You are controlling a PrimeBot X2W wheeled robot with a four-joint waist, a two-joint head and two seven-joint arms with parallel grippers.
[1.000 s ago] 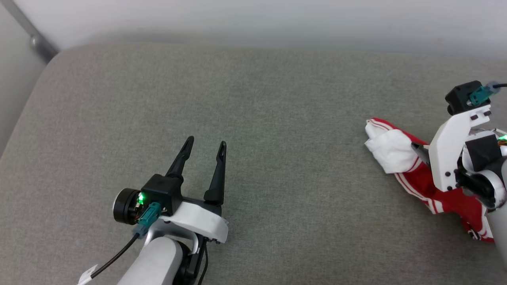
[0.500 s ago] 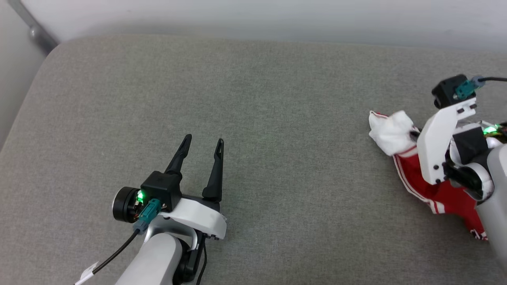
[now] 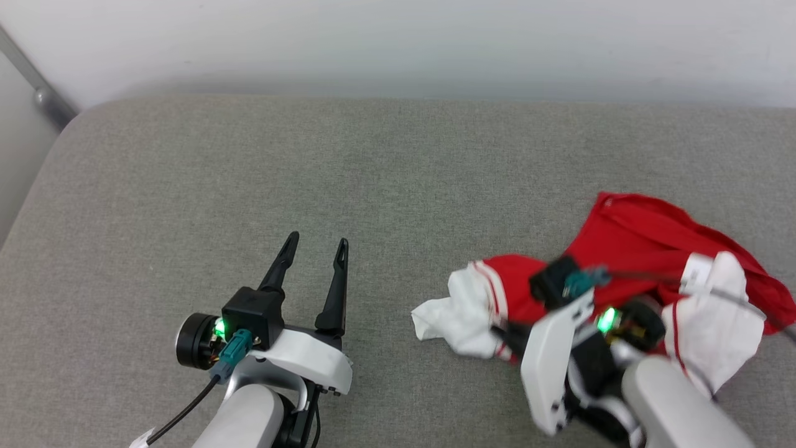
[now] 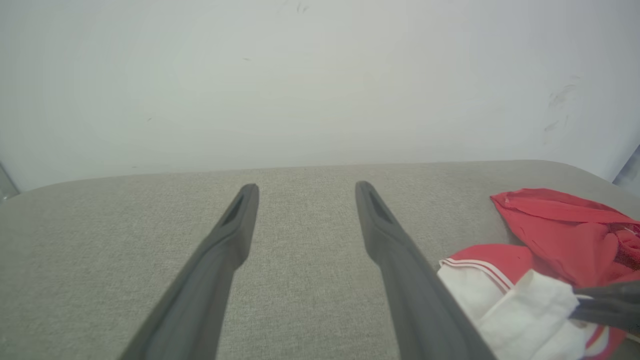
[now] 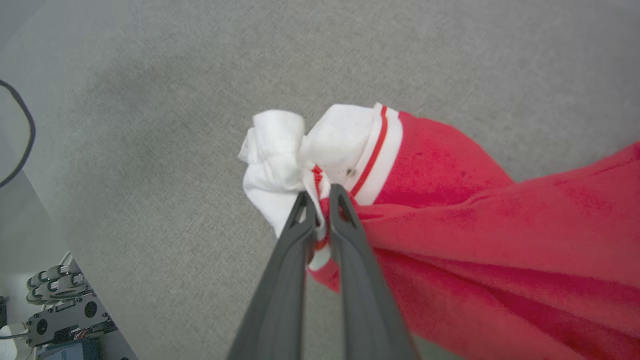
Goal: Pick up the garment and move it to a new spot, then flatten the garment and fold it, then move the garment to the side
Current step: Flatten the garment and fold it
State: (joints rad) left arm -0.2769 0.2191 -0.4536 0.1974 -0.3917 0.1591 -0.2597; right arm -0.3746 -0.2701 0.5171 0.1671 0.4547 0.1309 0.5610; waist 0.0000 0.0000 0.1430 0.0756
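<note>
The garment [image 3: 634,236] is a crumpled red shirt with white sleeves and red-white striped trim, lying on the right half of the grey cushion [image 3: 398,174]. My right gripper [image 3: 507,333] is shut on the striped trim beside a bunched white sleeve [image 3: 457,314]. The right wrist view shows the pinch clearly: the right gripper [image 5: 320,197] has cloth squeezed between its fingers and the garment [image 5: 450,200] trails off to the right. My left gripper [image 3: 314,246] stands open and holds nothing, well left of the cloth. In the left wrist view the left gripper [image 4: 306,187] points at the wall, with the garment [image 4: 550,225] to its right.
A white wall [image 3: 398,43] runs behind the cushion. A metal pole [image 3: 37,93] slants at the far left corner. The cushion's rounded left edge [image 3: 37,186] drops away. Robot hardware [image 5: 60,310] and a black cable [image 5: 20,135] show beyond the cushion's edge in the right wrist view.
My right gripper has shut on the garment's sleeve trim and pulled it left toward the cushion's middle, so more red cloth shows. The head camera has shifted. The left gripper stays open in place.
</note>
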